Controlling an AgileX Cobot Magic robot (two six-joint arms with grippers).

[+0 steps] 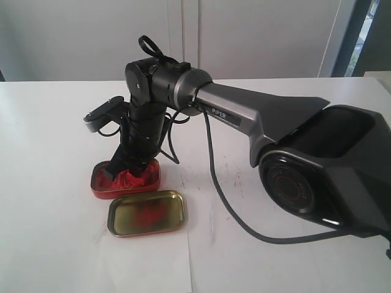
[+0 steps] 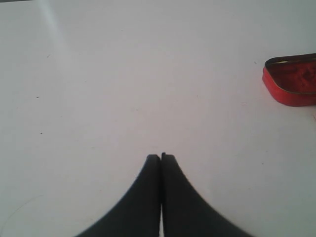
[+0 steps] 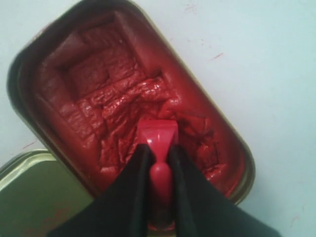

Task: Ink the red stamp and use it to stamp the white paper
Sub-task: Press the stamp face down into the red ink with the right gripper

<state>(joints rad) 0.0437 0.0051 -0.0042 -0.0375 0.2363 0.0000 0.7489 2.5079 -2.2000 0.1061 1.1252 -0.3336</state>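
In the right wrist view, the small red stamp (image 3: 158,136) has its square base down in the ink paste of the open red tin (image 3: 89,84). My right gripper (image 3: 159,148) is shut on the stamp's knobbed handle. In the exterior view the right arm reaches across to the left, and the right gripper (image 1: 120,171) dips into the red tin (image 1: 101,186), hiding the stamp. The white paper (image 1: 153,262) lies near the front edge as a faint brighter sheet. My left gripper (image 2: 161,157) is shut on nothing over bare table, with the red tin (image 2: 291,84) off to one side.
The tin's gold lid (image 1: 146,212) lies open side up just in front of the tin, on the paper's far edge; it also shows as the lid (image 3: 34,197) in the right wrist view. A black cable (image 1: 220,195) trails across the white table (image 1: 49,122). The right arm's base (image 1: 324,171) fills the right side.
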